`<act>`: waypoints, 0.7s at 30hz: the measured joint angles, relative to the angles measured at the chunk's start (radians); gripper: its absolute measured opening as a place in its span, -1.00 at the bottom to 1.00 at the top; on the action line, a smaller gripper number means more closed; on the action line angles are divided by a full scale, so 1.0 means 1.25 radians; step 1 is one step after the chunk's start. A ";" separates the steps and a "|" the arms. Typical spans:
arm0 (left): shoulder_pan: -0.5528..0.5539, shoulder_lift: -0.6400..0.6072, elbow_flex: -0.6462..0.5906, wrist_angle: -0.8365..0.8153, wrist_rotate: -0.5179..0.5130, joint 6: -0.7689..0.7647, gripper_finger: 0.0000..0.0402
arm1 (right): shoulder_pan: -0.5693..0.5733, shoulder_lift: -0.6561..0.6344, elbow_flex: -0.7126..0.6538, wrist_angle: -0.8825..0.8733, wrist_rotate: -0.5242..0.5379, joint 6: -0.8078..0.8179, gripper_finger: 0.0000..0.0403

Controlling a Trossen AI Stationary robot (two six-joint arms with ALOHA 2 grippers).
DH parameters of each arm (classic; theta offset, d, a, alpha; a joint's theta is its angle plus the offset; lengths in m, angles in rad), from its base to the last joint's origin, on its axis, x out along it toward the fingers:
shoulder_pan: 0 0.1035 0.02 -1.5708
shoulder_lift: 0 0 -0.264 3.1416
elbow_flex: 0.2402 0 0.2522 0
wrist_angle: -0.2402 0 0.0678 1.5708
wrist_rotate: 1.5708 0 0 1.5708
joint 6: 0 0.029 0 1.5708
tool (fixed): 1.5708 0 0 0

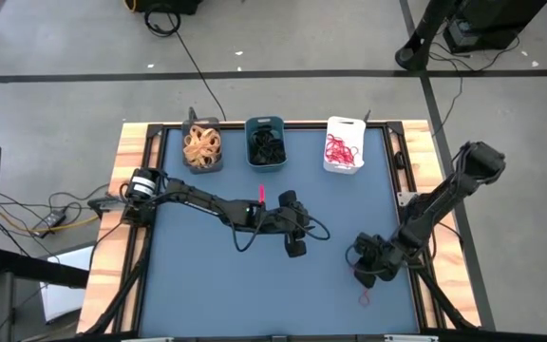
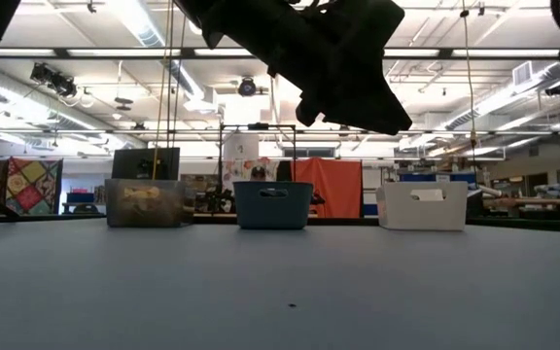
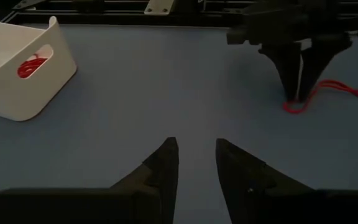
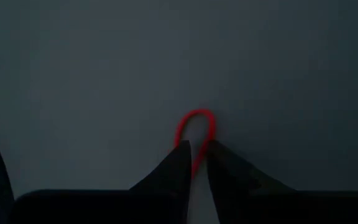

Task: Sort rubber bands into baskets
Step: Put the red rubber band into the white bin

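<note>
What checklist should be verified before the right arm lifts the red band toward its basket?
1. Right gripper fingers astride the red rubber band: ok.
2. Grip fully closed on band: not yet.
3. Band free of other objects on the table: ok.
4. White basket already holds red bands: ok.
5. Left gripper open, empty, waiting mid-table: ok.
6. Path toward white basket free of the left arm: cannot tell.

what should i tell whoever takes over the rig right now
Right gripper: down on the mat, fingers closing around a red rubber band, not lifted yet.
Left gripper: open, empty, waiting mid-table.
Done: tan bands in the dark grey basket, black ones in the teal basket, red ones in the white basket.
Left: carry this red band to the white basket; no other loose bands show.
</note>
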 joint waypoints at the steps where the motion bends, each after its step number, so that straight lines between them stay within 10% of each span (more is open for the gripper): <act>1: 0.000 0.000 0.000 0.000 0.000 0.000 -0.45 | 0.005 0.011 0.001 0.004 0.005 0.009 -0.68; 21: 0.000 0.000 0.000 0.001 -0.001 0.000 -0.45 | 0.022 -0.015 0.117 -0.183 0.076 -0.190 -0.77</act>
